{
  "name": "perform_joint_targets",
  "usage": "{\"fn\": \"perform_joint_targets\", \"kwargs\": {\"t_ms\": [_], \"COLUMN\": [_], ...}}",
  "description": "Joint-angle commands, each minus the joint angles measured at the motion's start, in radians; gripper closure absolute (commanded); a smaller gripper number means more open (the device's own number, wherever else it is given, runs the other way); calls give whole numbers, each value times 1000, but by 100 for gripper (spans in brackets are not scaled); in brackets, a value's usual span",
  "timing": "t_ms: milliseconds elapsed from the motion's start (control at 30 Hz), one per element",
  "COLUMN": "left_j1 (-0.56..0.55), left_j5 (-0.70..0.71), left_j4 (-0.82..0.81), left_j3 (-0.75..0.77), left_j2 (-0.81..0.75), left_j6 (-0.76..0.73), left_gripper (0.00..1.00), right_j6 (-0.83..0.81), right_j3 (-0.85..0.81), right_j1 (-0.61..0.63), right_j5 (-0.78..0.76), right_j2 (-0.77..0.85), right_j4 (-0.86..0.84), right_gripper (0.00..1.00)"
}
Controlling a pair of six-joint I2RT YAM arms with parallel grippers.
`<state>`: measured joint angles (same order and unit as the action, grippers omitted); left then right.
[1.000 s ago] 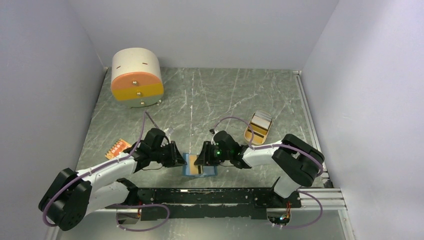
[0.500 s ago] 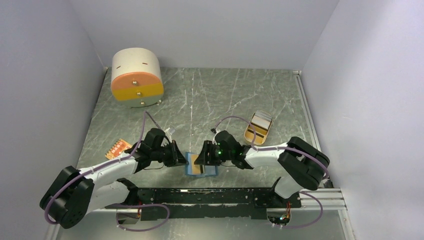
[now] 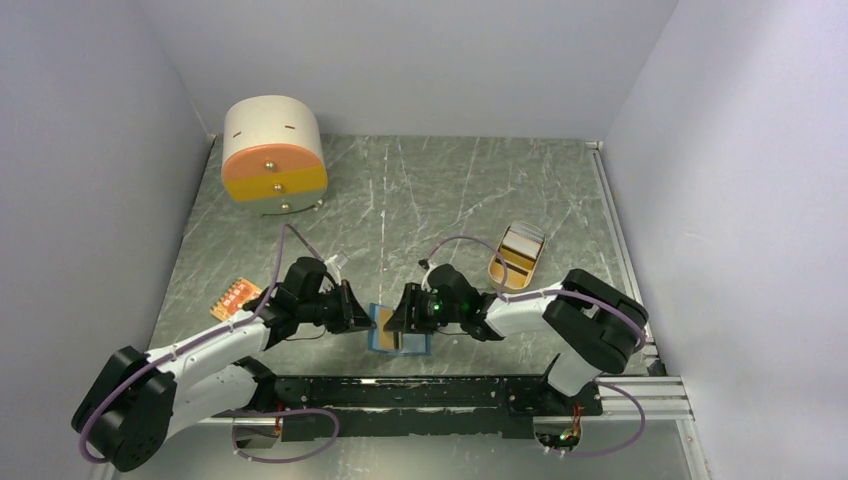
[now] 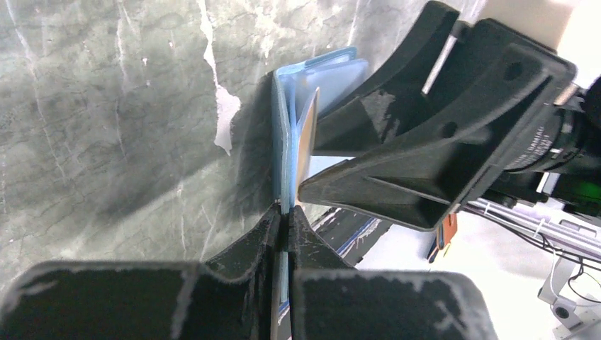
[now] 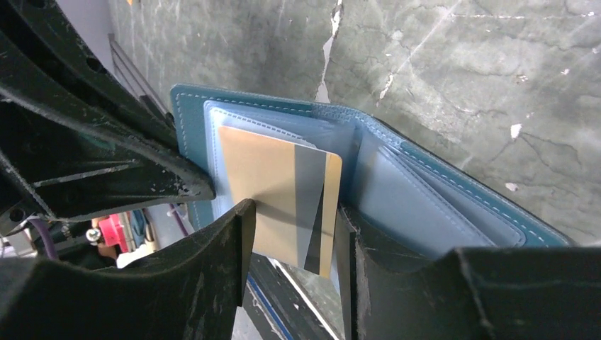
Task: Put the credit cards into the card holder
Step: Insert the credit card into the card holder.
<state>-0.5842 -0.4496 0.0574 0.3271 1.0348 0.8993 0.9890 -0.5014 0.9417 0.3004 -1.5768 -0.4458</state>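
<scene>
The blue card holder (image 3: 422, 346) lies open near the table's front edge. My left gripper (image 3: 366, 318) is shut on its left flap, seen edge-on in the left wrist view (image 4: 285, 212). An orange-yellow credit card (image 5: 273, 170) with a grey stripe sits partly inside a clear pocket of the card holder (image 5: 453, 191). My right gripper (image 5: 294, 212) is over it with jaws apart, one finger on each side of the card. Another orange card (image 3: 235, 297) lies on the table at the left. Whitish cards (image 3: 522, 243) lie in the tan tray (image 3: 497, 268).
A round cream and orange drawer unit (image 3: 273, 155) stands at the back left. A black rail (image 3: 430, 392) runs along the table's front edge. The left gripper's fingers (image 5: 106, 156) are close beside the right gripper at the card holder.
Both grippers have shifted only slightly at the card holder; the right one has edged a little to the left. The card stays in the pocket.
</scene>
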Motion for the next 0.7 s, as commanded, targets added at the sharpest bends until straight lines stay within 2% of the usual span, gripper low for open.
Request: {"fn": "perform_joint_targets", "kwargs": {"t_ms": [0,300,333,433,500,533,600,667], "left_j1": [5,4,4,6,4,5,5,5], "left_j5": [4,-29,-29,-39,-51,-55,-53,-42], "left_j4": [-13,-96,-98,-115,-132,-136,-132,-113], "left_j3": [3,-33,-32,-35,-41,-45,-46,-46], "left_j2": [-47,-6,4,10,-4,-14,-33,-60], "left_j6": [16,21,21,22,26,27,33,36], "left_gripper": [91,91,89,75,72,75,89,91], "right_j6": [49,98,104,119,132,138,145,144], "right_j3": [26,77,80,86,93,97,103,104], "right_j1": [12,12,12,12,12,12,11,12], "right_j5": [33,28,31,36,42,44,48,48], "right_j2": [-34,-40,-42,-56,-68,-74,-85,-91], "right_j4": [-133,-271,-281,-308,-338,-351,-373,-376], "right_gripper": [52,53,52,51,51,51,51,51]}}
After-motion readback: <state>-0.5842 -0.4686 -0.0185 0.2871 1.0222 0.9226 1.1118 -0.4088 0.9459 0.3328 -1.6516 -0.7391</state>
